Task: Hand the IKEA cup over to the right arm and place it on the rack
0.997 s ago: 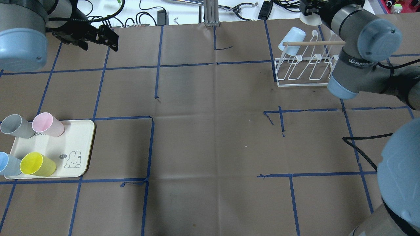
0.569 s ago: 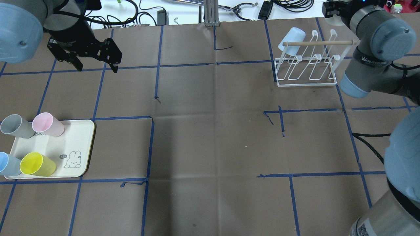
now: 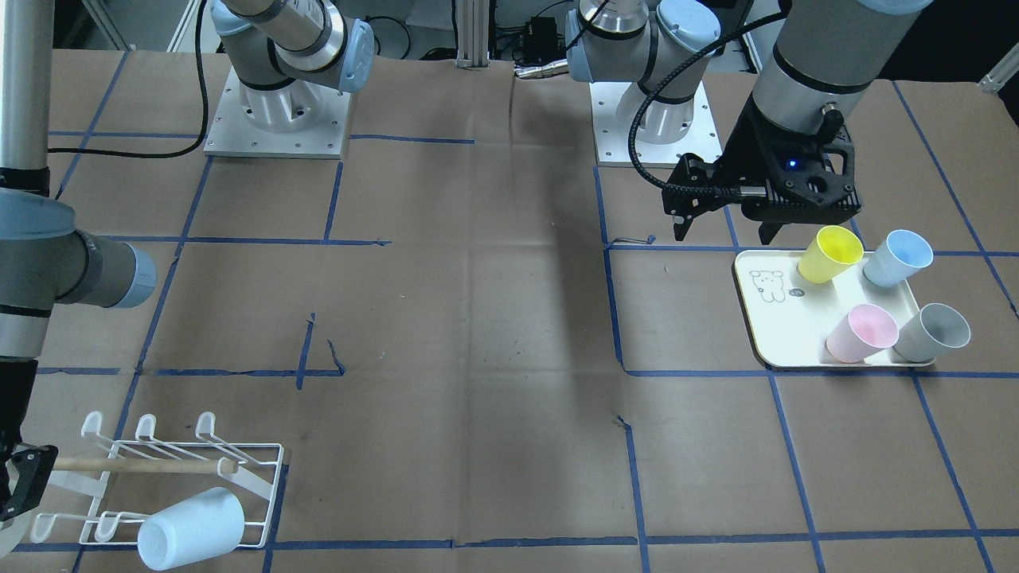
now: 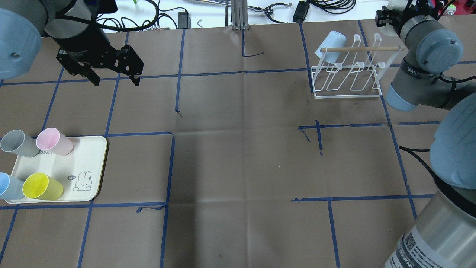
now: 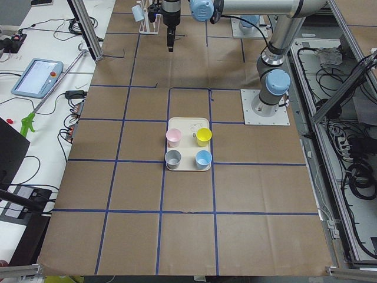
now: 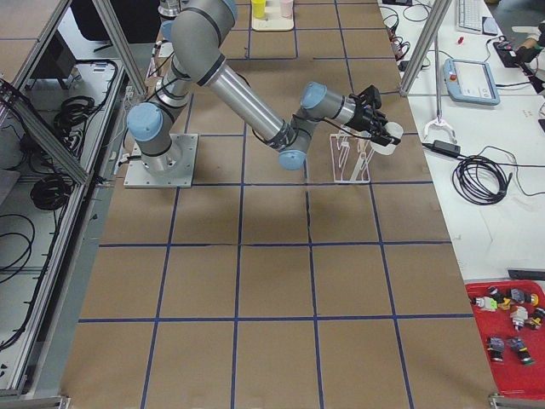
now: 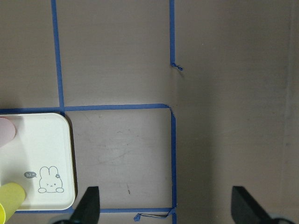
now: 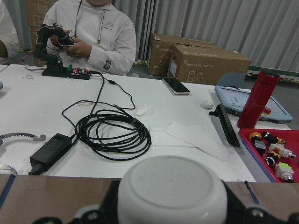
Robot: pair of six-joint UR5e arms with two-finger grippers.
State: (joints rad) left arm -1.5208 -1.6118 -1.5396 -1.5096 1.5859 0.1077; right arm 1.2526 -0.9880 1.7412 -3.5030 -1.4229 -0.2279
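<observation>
A: Four cups (image 4: 42,186) sit on the tray (image 4: 93,163). What moved?
B: The left gripper (image 4: 116,82) came closer, jaws wide open, empty. I think it wants the next cup.
A: Farther off?
B: A pale blue cup (image 4: 331,44) hangs on the rack (image 4: 347,95). The right gripper (image 8: 170,200) swung aside, squeezing a white cup (image 8: 172,179).

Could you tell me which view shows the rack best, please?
The overhead exterior view: the rack is whole and unobstructed, pale blue cup on one end. Front-facing shows it in a corner, one end overlapped; both side views show it small; the wrist views miss it.
</observation>
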